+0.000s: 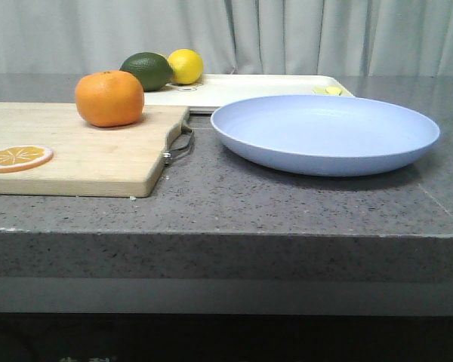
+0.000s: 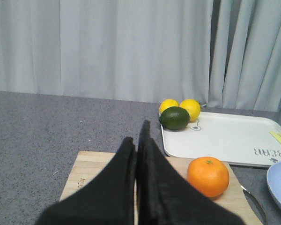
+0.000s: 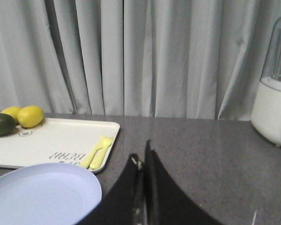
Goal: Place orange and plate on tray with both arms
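Note:
The orange (image 1: 109, 98) sits on the wooden cutting board (image 1: 83, 162) at the left; it also shows in the left wrist view (image 2: 208, 176). The pale blue plate (image 1: 325, 133) lies on the counter at the right, partly visible in the right wrist view (image 3: 37, 197). The cream-white tray (image 1: 241, 89) lies behind both, also seen in the left wrist view (image 2: 225, 138) and the right wrist view (image 3: 51, 140). My left gripper (image 2: 136, 140) is shut and empty, above the board, apart from the orange. My right gripper (image 3: 141, 159) is shut and empty beside the plate. Neither gripper shows in the front view.
A green lime (image 1: 147, 70) and a yellow lemon (image 1: 185, 65) sit on the tray's far left end; a second lemon (image 2: 168, 106) shows there too. Yellow utensils (image 3: 98, 152) lie on the tray. An orange slice (image 1: 16, 157) lies on the board. A white appliance (image 3: 274, 89) stands far right.

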You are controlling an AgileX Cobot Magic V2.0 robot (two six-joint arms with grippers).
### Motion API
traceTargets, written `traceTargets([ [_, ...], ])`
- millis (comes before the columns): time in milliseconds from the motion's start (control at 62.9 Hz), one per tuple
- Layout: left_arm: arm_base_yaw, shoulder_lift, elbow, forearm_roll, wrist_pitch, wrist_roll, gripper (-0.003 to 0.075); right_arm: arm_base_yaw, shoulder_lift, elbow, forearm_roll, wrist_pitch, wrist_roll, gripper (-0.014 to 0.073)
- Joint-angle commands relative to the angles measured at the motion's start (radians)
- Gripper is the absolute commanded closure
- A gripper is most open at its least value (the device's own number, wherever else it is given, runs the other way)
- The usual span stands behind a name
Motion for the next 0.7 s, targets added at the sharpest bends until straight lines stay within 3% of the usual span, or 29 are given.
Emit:
traceTargets([
  [0,0.001,0.074,-0.062,-0.007,-0.044,-0.007,0.0738,-0.005,0.086,-0.079,0.0,0.006,-0.003,0.0664],
  [286,0.001,0.154,-0.06,-0.017,-0.051,-0.007,0.0738,-0.005,0.278,-0.102,0.0,0.077,-0.003,0.0664],
  [573,0.001,0.186,-0.06,0.0,-0.012,-0.007,0.0738,-0.005,0.351,-0.102,0.0,0.133,-0.029,0.0658],
  [684,0.001,0.193,-0.06,0.031,-0.003,-0.007,0.0737,-0.005,0.366,-0.102,0.0,0.154,-0.048,0.0571],
])
